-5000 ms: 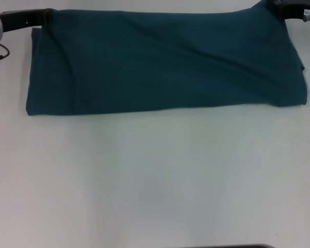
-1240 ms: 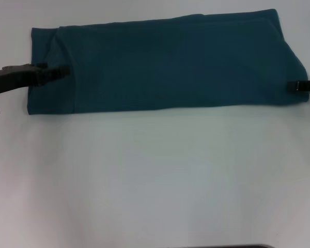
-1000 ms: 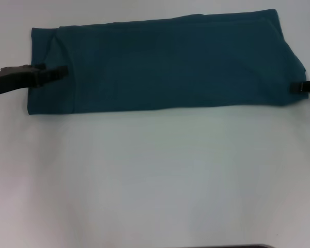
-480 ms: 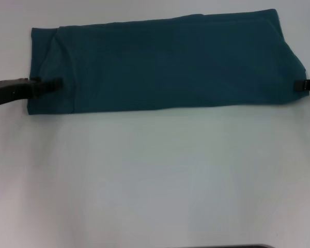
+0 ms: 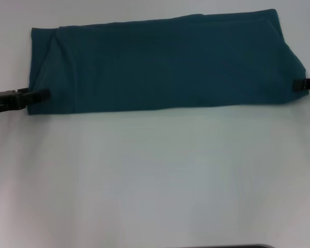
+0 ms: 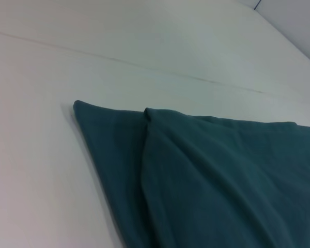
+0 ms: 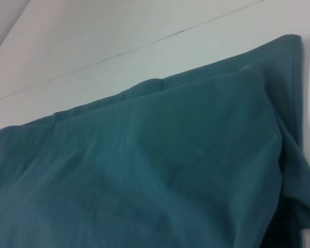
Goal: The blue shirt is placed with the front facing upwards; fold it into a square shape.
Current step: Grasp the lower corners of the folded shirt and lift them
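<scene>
The blue shirt (image 5: 165,62) lies folded into a long flat band across the far part of the white table (image 5: 155,175), plain side up, no lettering showing. My left gripper (image 5: 41,94) lies low at the band's left end, near its front corner, its tip just over the cloth edge. At the right end, my right gripper (image 5: 298,83) pokes in from the frame edge and touches the shirt's side. The left wrist view shows the shirt's layered corner (image 6: 206,175). In the right wrist view, the shirt's other end (image 7: 144,165) has a rumpled fold.
Bare white table fills the whole near half of the head view. A dark strip (image 5: 222,246) runs along the bottom edge. A thin seam (image 6: 144,64) crosses the tabletop beyond the shirt.
My left gripper has slid from over the shirt's left part toward the near corner and outward. The right gripper has moved from the shirt's far right corner toward the near side. The shirt has stayed flat since one second ago.
</scene>
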{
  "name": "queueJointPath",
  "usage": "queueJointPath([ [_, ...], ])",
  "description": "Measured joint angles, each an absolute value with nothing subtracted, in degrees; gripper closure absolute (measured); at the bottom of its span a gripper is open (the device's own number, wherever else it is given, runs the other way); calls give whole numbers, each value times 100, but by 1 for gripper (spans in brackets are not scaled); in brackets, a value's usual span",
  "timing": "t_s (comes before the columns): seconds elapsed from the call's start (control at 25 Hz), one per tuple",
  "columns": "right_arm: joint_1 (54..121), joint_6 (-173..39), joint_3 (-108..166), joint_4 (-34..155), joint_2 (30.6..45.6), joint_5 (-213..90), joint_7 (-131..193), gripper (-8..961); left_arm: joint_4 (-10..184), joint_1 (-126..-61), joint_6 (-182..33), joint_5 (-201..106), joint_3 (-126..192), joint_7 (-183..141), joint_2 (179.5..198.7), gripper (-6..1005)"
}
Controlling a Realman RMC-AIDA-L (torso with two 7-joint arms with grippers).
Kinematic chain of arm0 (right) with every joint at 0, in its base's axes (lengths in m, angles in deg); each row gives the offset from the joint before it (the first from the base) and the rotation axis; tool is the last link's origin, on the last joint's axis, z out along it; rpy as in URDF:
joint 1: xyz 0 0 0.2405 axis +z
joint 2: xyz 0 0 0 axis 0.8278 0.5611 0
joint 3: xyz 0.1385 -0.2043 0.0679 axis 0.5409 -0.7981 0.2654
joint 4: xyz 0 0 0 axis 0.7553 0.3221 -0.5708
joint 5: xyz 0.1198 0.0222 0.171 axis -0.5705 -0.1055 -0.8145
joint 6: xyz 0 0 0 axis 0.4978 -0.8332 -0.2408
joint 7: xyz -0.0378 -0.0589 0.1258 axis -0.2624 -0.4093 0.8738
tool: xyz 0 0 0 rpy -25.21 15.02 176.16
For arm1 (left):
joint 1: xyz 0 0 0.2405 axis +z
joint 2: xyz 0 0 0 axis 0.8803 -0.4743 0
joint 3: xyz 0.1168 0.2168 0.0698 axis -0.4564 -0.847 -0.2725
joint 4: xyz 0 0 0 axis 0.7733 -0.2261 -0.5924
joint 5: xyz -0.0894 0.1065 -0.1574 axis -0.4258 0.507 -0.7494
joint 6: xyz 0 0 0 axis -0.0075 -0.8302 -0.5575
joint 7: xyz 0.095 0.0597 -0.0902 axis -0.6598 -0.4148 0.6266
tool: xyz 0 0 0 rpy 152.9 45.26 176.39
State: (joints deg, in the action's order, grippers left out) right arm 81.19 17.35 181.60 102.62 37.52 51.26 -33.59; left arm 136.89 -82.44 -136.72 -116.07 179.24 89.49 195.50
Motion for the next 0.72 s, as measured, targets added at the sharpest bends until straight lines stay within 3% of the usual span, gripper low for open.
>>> queueJointPath([
  [0.72, 8118, 1757, 18158, 10256, 3751, 5127, -3344, 940, 13621, -8216, -13761, -11546, 17920, 8954, 19481, 278],
])
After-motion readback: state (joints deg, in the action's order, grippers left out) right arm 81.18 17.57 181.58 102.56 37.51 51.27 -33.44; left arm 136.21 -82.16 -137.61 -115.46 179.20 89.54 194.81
